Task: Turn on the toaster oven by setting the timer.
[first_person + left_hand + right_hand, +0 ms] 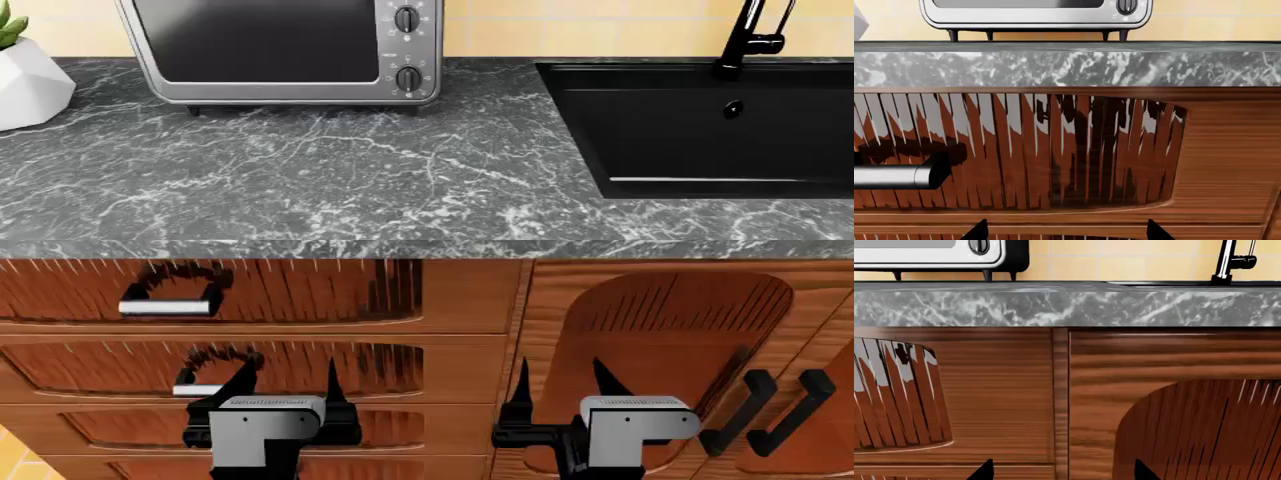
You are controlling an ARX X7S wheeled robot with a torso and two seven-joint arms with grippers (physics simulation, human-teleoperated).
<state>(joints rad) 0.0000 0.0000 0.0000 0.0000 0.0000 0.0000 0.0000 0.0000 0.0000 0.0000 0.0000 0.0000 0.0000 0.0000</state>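
Observation:
The silver toaster oven (pixel 280 50) stands at the back left of the dark marble counter (pixel 347 180), with a dark glass door and two black knobs (pixel 408 20) down its right strip. It also shows in the left wrist view (pixel 1034 15) and the right wrist view (pixel 934 252). My left gripper (pixel 287 385) and right gripper (pixel 558 385) are both open and empty, held low in front of the wooden cabinet, well below the counter and far from the oven. Only their black fingertips (pixel 977 231) (pixel 984 471) show in the wrist views.
A black sink (pixel 707 120) with a black faucet (pixel 754 35) lies at the counter's right. A white planter (pixel 27 85) stands at the far left. Wooden drawers with silver handles (pixel 167 306) are below left, and cabinet doors with black handles (pixel 754 412) below right.

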